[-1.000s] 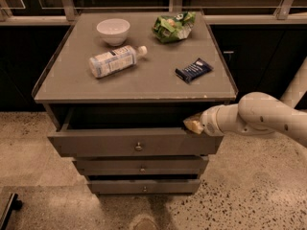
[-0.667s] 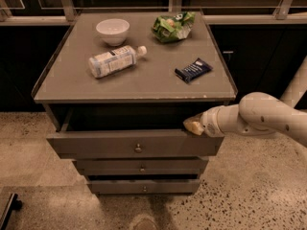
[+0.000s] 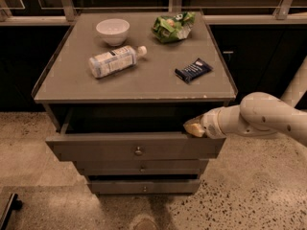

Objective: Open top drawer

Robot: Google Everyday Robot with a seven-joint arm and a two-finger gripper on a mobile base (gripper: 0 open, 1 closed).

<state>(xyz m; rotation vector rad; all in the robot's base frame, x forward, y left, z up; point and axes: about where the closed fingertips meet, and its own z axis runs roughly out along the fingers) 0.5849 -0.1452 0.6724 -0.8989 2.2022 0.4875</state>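
Note:
The top drawer point(image 3: 110, 147) is the widest grey front of three, with a small round metal knob point(image 3: 138, 151) at its centre. It stands pulled out from under the tabletop, with a dark gap behind its front. My gripper point(image 3: 193, 127) comes in from the right on a white arm point(image 3: 261, 119) and rests at the upper right edge of the drawer front, at the lip of the opening.
The grey tabletop point(image 3: 144, 78) carries a white bowl point(image 3: 112, 31), a lying plastic bottle point(image 3: 115, 60), a green snack bag point(image 3: 173, 26) and a dark blue bar point(image 3: 193, 70). The middle drawer point(image 3: 142, 167) and bottom drawer point(image 3: 144, 188) sit below. Speckled floor lies around.
The drawer front and my gripper have come slightly further out toward the camera; little else has moved.

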